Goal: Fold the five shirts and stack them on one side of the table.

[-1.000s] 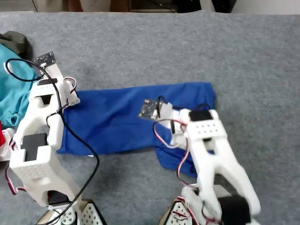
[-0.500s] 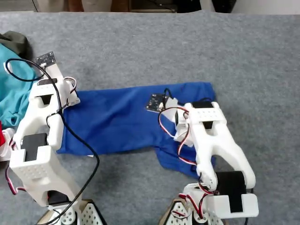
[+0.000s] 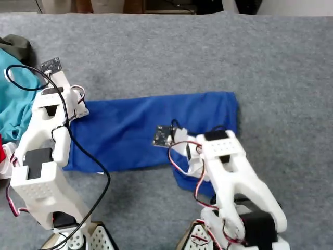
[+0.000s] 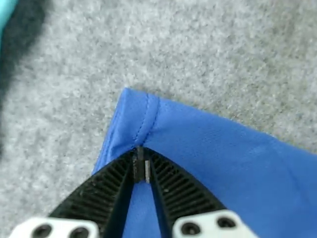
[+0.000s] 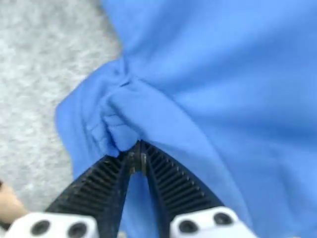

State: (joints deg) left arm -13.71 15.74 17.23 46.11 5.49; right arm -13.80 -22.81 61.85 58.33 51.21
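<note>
Grey felt covers the table [image 3: 156, 52], and dim brown and dark furniture [image 3: 166, 5] stands beyond its far edge.

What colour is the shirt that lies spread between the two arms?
The shirt is plain blue, without any pattern; the high view shows it best.

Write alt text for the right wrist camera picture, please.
The right gripper, black and ridged, is shut on a bunched fold of a blue shirt. The shirt lies on a grey table.
</note>
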